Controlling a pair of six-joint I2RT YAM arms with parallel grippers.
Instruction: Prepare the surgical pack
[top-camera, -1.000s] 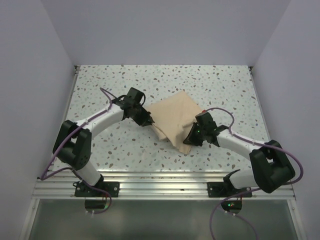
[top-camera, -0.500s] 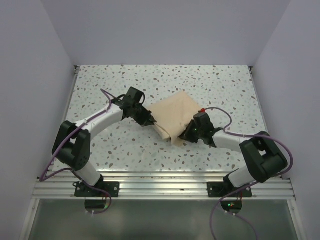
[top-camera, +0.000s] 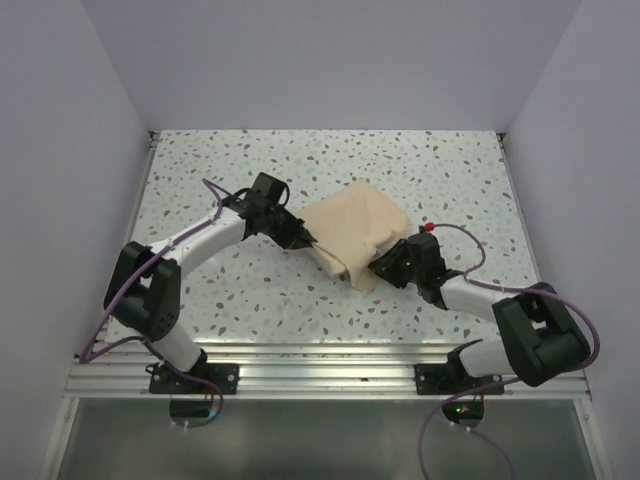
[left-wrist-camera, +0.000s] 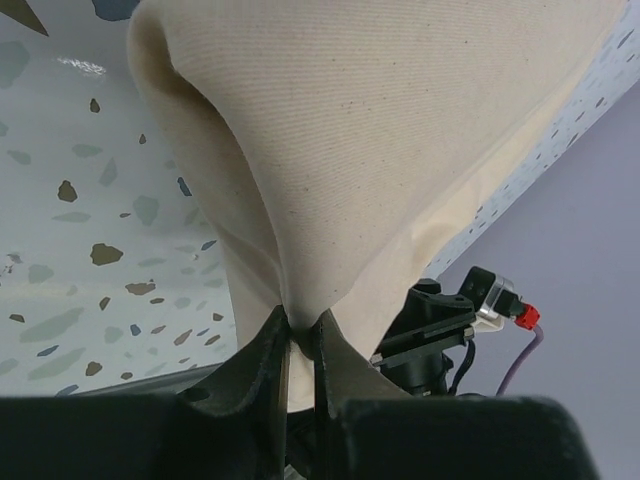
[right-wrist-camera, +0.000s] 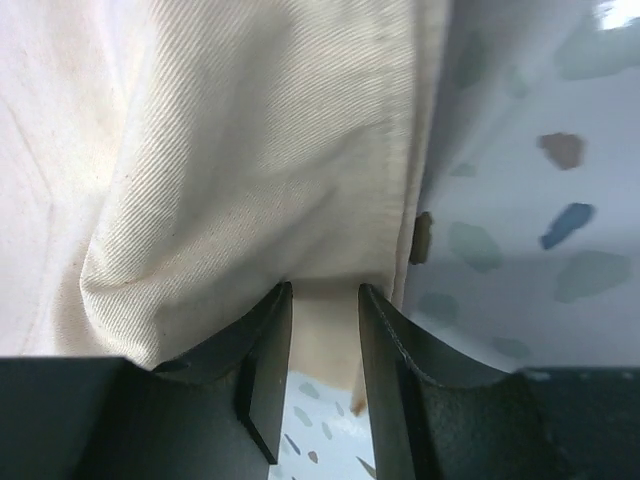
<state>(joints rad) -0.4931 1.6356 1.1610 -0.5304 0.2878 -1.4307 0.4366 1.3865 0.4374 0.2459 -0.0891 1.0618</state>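
Observation:
The beige cloth bundle (top-camera: 352, 228) lies folded in the middle of the speckled table. My left gripper (top-camera: 303, 240) is at its left edge and is shut on a pinch of cloth, as the left wrist view shows (left-wrist-camera: 300, 328), with the cloth (left-wrist-camera: 380, 150) rising away from the jaws. My right gripper (top-camera: 379, 268) is at the bundle's near right corner. In the right wrist view its jaws (right-wrist-camera: 325, 300) stand apart around a cloth edge (right-wrist-camera: 250, 150) without pressing it. The steel tray, instruments and gauze packets are out of view.
The speckled table (top-camera: 220, 300) is bounded by white walls on the left, back and right. A metal rail (top-camera: 320, 375) runs along the near edge by both arm bases. The right arm's purple cable (top-camera: 455, 232) loops just right of the bundle.
My right gripper has shifted slightly forward at the bundle's near corner and opened. The near corner has settled lower. My left gripper has held its pinch.

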